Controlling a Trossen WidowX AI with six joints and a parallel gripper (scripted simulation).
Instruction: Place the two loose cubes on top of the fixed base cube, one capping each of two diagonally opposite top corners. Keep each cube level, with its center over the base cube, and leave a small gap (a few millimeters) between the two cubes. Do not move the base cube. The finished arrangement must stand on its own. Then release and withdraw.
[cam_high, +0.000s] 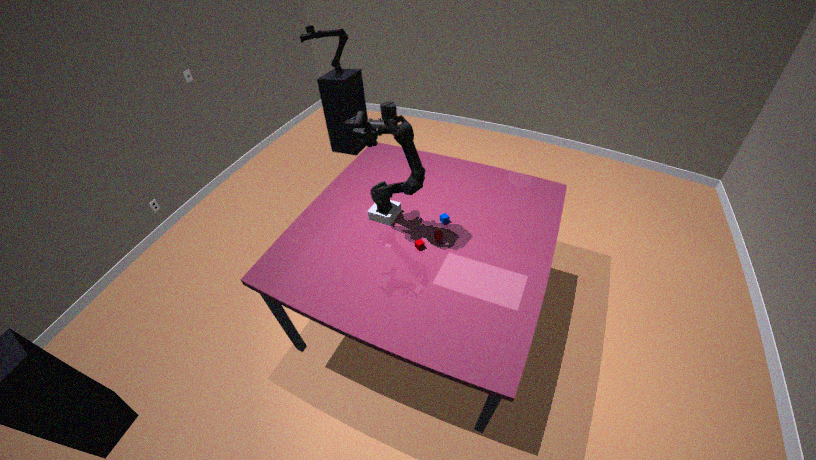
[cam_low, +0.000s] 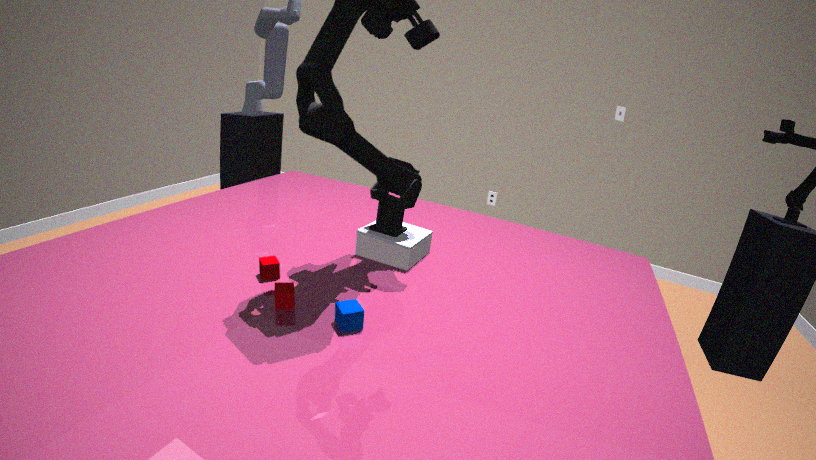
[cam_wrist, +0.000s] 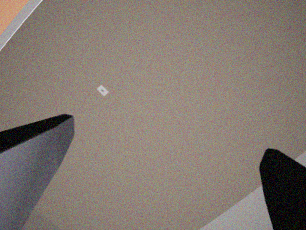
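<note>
A blue cube (cam_high: 444, 218) (cam_low: 349, 316) sits on the pink table, outside most of the arm's shadow. A bright red cube (cam_high: 420, 244) (cam_low: 269, 268) sits apart from it. Another red cube (cam_high: 438, 234) (cam_low: 284, 296) stands between them, dark inside the arm's shadow. The three are separate, with none stacked. Which one is the fixed base cube, I cannot tell by looks. My gripper (cam_wrist: 168, 142) is open and empty, its fingers wide apart in the wrist view. It is raised high above the table, far from the cubes, and faces a wall.
The arm stands on a white base block (cam_high: 384, 214) (cam_low: 382, 249) on the pink table (cam_high: 342, 251) (cam_low: 514, 342). A pale bright rectangle (cam_high: 482, 280) shows on the table top. Black pedestals (cam_high: 342, 114) (cam_low: 251, 151) with other arms stand off the table.
</note>
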